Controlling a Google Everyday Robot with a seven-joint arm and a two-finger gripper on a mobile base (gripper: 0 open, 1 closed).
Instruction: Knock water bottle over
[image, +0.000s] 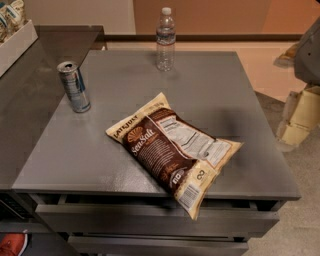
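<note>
Evidently the task is at its opening step: the small clear ribbed plastic water bottle with a white screw cap (165, 40) stands upright at the top centre of the frame, close to the far edge of the flat grey metal table (240, 100), and nothing touches it. Bare tabletop lies all round it. Down and to the left, well apart from it, a silver-blue metal drink can (74, 86) stands upright with its top open. In the middle of the frame a brown and cream snack bag printed "Sea Salt" (172, 150) lies flat, one corner hanging over the table's near edge above the grey drawer fronts (150, 220).

The pale cream, blocky gripper (299, 117) sits at the right edge of the frame, beside the table and off its surface, under a grey section of arm (310, 50). Whether it is open or closed I cannot tell. It is well apart from the bottle.

By my judgement the approach is not yet made. The next move calls for a reach up and left across the table's right side, keeping clear of the bag, then a sideways push high on the bottle, near its cap, so that it tips rather than slides.
</note>
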